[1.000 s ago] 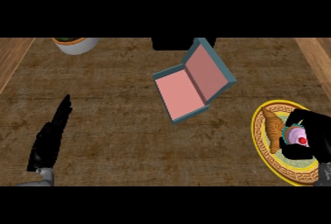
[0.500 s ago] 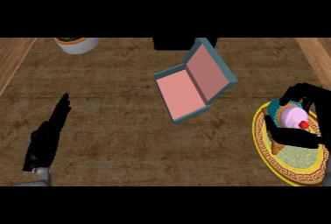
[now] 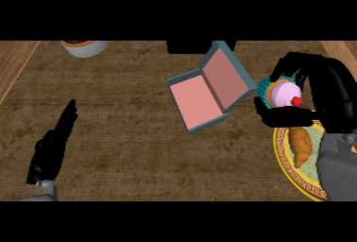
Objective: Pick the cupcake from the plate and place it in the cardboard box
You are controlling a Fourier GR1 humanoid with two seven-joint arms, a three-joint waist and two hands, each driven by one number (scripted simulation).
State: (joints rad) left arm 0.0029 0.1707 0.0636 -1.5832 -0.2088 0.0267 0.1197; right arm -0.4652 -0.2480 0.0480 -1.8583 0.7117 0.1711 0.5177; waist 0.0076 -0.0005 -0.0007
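Right hand (image 3: pixel 326 92), fingers curled round the cupcake (image 3: pixel 284 93), at 3 o'clock just beside the open cardboard box (image 3: pixel 208 93); likely hazard: cupcake clipping the near flap, shoving the box across the surface (image 3: pixel 125 118).

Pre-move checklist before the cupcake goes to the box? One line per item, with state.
1. Grasp: right hand has fingers and thumb curled round the cupcake. ok
2. Cupcake clear of the plate: it shows beyond the rim. ok
3. Cardboard box open, pink inside bare. ok
4. Cupcake over the box: not yet, it is beside the box's right edge. not ok
5. Cupcake upright: cannot tell
6. Left hand open at the view's left, away from the box. ok
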